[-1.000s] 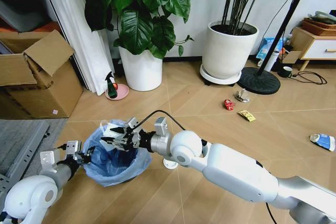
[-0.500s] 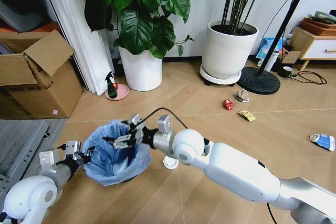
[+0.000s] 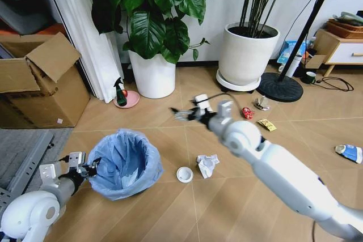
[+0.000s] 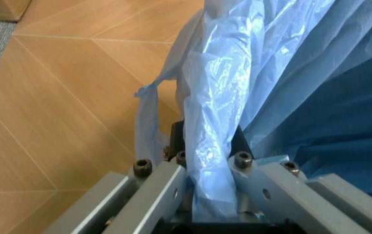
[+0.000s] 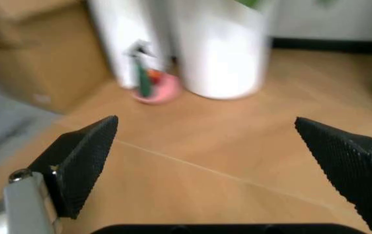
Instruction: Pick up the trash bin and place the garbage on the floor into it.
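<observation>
The trash bin (image 3: pixel 126 164), lined with a crinkled light-blue bag (image 4: pixel 222 92), stands on the wood floor at lower left. My left gripper (image 3: pixel 91 168) is shut on the bag-covered rim (image 4: pixel 205 146) at the bin's near-left side. My right gripper (image 3: pixel 180 115) hovers open and empty above the floor beyond the bin, its black fingers (image 5: pixel 82 161) spread wide. Garbage lies around: a crumpled white tissue (image 3: pixel 207 164), a white disc (image 3: pixel 184 174), a crushed red can (image 3: pixel 247 113), a yellow wrapper (image 3: pixel 266 124) and a blue-and-white packet (image 3: pixel 349 152).
Two big white plant pots (image 3: pixel 153 75) (image 3: pixel 247 54) stand along the back wall. A green spray bottle (image 3: pixel 120 93) sits on a pink dish. A cardboard box (image 3: pixel 37 80) is at the left, a fan's round base (image 3: pixel 281 87) at back right.
My right gripper has left the bin's mouth and swung right and farther away over the floor. The tissue, covered by the arm before, now shows. Bin and left gripper are unmoved.
</observation>
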